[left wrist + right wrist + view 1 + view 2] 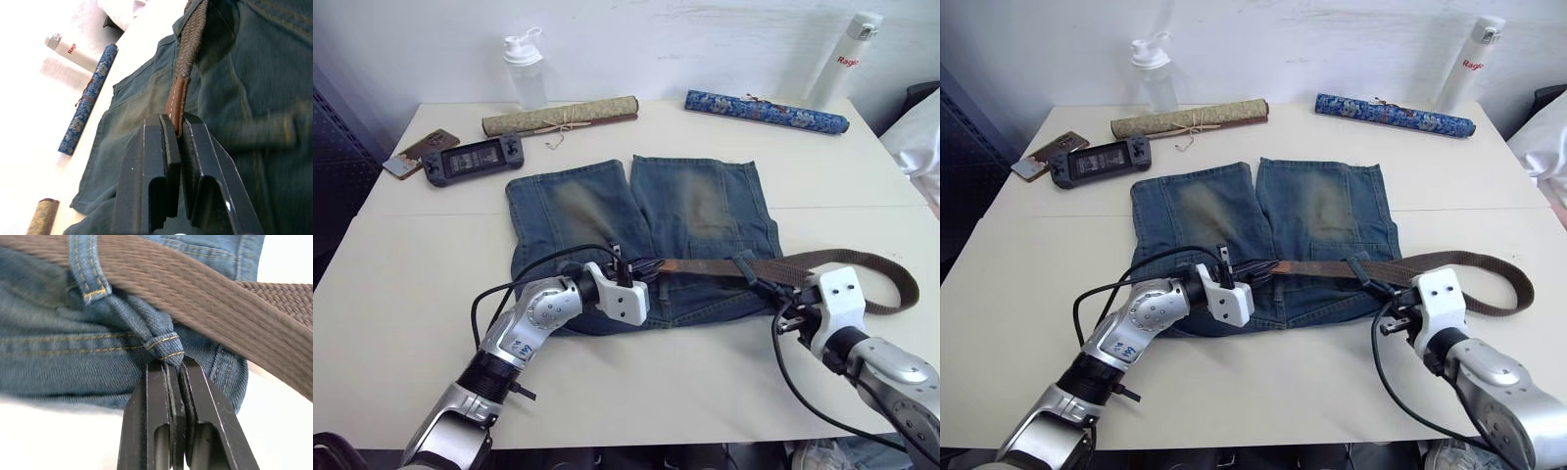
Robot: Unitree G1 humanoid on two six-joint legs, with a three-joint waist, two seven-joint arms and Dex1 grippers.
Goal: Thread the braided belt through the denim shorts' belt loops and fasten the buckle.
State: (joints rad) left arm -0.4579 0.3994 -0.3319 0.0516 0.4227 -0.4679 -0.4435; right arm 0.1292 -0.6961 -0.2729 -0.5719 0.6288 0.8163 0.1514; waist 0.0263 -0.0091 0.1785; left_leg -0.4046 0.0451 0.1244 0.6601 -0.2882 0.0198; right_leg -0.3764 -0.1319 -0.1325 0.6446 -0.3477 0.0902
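Left gripper (177,134) pinches braided belt's (783,264) tan tip, right gripper (175,363) clamps denim shorts' (607,211) waistband; belt runs crosswise along waistband.

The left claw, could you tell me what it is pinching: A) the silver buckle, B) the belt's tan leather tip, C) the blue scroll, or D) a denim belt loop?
B: in the left wrist view the left claw is shut on the tan leather tip of the braided belt, over the denim shorts.
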